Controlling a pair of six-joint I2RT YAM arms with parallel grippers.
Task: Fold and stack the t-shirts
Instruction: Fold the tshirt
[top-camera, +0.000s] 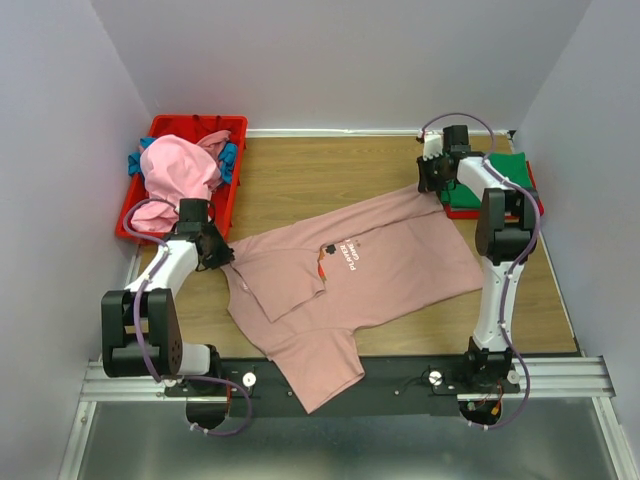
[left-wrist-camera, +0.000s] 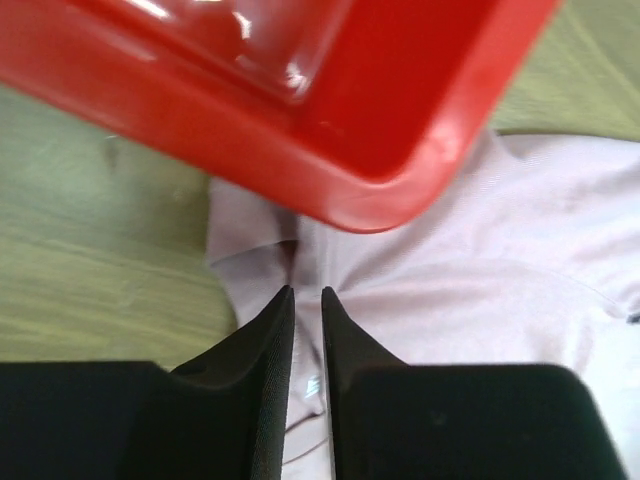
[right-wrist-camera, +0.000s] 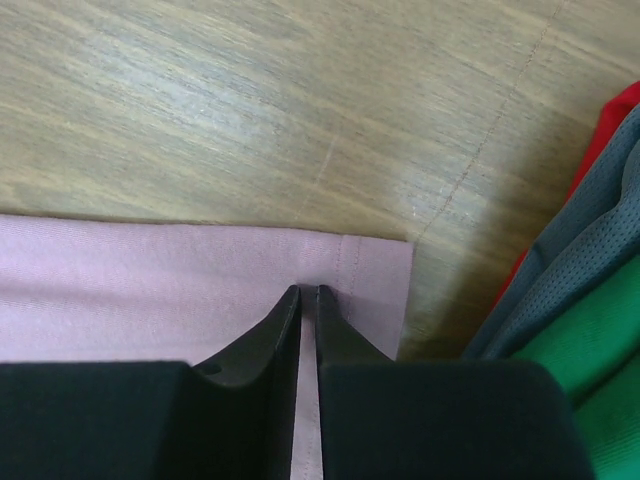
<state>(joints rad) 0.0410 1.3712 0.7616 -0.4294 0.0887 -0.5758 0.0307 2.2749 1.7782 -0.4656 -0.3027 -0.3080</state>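
Note:
A large dusty-pink t-shirt (top-camera: 380, 275) with white text lies spread flat across the wooden table, one sleeve folded inward. My left gripper (top-camera: 216, 250) is shut on its left edge beside the red bin; in the left wrist view the fingers (left-wrist-camera: 304, 292) pinch a bunched fold of the pink cloth (left-wrist-camera: 480, 270). My right gripper (top-camera: 432, 180) is shut on the shirt's far right corner; in the right wrist view the jaws (right-wrist-camera: 308, 290) close on the hemmed corner (right-wrist-camera: 150, 280). A brighter pink tee (top-camera: 178, 168) and a blue one (top-camera: 230, 158) lie in the bin.
The red plastic bin (top-camera: 215, 125) stands at the back left, its corner (left-wrist-camera: 300, 100) just beyond my left fingers. A folded stack with a green tee (top-camera: 505, 165) on top sits at the back right, close to the right gripper (right-wrist-camera: 590, 350). The pink shirt overhangs the table's near edge.

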